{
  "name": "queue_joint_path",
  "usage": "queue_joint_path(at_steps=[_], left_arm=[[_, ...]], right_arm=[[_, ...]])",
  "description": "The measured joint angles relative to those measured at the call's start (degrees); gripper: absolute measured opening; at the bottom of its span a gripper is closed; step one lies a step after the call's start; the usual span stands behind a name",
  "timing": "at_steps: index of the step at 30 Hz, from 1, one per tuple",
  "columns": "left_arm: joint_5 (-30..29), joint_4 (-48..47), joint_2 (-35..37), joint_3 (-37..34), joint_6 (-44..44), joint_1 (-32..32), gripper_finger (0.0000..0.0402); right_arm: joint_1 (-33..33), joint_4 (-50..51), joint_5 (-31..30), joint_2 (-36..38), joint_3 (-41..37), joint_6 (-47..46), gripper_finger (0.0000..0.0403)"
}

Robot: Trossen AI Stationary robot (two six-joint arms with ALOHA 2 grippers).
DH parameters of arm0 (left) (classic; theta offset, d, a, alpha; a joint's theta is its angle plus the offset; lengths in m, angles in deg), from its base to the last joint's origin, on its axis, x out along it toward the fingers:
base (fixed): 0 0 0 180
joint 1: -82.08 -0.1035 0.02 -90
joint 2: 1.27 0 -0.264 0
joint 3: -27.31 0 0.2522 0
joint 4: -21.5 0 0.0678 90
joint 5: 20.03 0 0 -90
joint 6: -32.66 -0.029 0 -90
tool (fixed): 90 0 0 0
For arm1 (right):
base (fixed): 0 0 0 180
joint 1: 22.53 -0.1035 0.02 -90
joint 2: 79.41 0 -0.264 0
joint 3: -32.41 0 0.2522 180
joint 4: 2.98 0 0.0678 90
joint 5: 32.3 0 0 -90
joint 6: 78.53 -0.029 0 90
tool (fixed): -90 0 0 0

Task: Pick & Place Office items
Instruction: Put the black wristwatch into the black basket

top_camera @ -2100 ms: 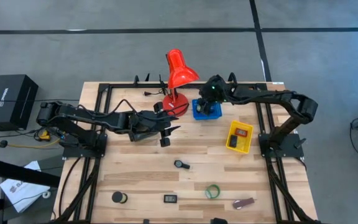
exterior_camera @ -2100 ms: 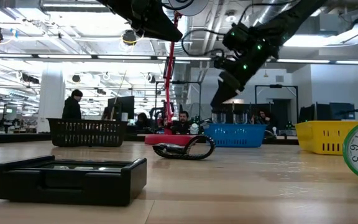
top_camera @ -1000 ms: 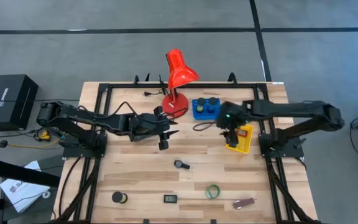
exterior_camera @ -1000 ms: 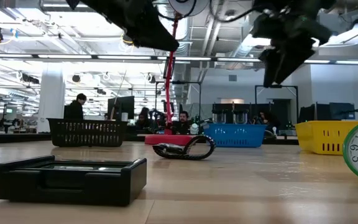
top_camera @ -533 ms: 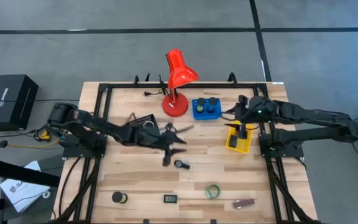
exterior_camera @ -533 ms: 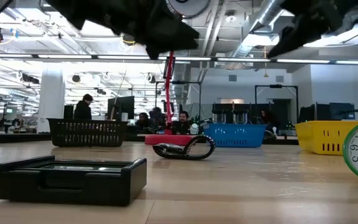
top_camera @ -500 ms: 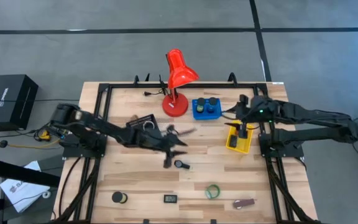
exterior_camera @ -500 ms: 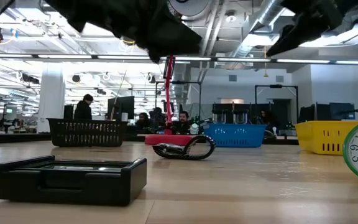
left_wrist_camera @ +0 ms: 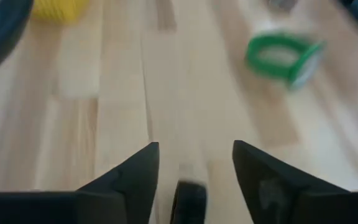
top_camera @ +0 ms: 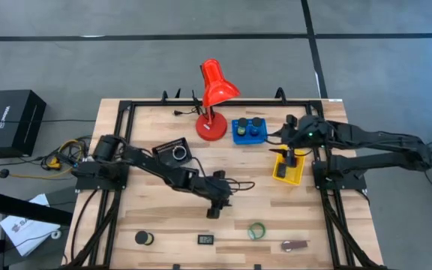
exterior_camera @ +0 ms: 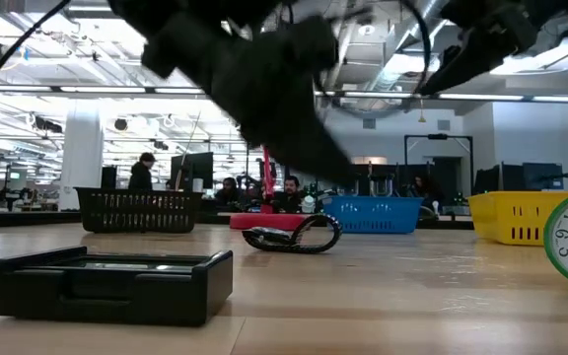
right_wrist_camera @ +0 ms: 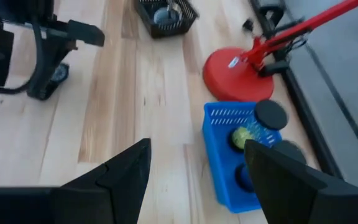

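Observation:
My left gripper (left_wrist_camera: pixel 194 149) is open and low over the middle of the table (top_camera: pixel 214 208). A small black office item (left_wrist_camera: pixel 188 199) lies on the wood between its fingertips; I see no touch. The gripper hides this item in the high view. A green-rimmed clock lies toward the near edge, also in the left wrist view (left_wrist_camera: pixel 283 55). Near the front edge lie a black roll (top_camera: pixel 142 238), a small black oblong (top_camera: pixel 205 240) and a maroon oblong (top_camera: pixel 294 244). My right gripper (right_wrist_camera: pixel 194 146) hangs open and holds nothing, by the yellow tray's far end (top_camera: pixel 282 142).
A red desk lamp (top_camera: pixel 214 90) stands at the far edge. Beside it is a blue tray (top_camera: pixel 249 130) holding jars with black lids (right_wrist_camera: pixel 270 114). A yellow tray (top_camera: pixel 289 166) sits at the right, and a black basket (top_camera: pixel 172 152) at the left behind my left arm. Bare wood lies around the green-rimmed clock.
My left gripper has swung from beside the lamp toward the table's near edge and right, sinking and tipping down over the small black item. My right arm has drawn back toward the right edge, from the blue tray to the yellow tray's far end, then kept still.

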Motion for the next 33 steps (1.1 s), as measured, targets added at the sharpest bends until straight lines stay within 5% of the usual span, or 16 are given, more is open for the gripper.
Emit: queue_joint_path(at_steps=[11, 24, 33], left_arm=[[-7.18, -2.28, -5.13, 0.01, -5.33, 0.38, 0.0238], [-3.55, -2.61, -5.11, 0.01, -5.92, -0.57, 0.0062], [-7.64, -11.81, 2.82, -0.1, -4.15, -2.16, 0.0075]], right_arm=[[-0.63, 0.03, -0.02, -6.87, -0.02, 0.44, 0.0249], [-0.65, -0.07, 0.0, -10.05, 0.0, 1.99, 0.0249], [-0.63, -0.02, 0.0, -10.03, 0.0, 1.97, 0.0249]])
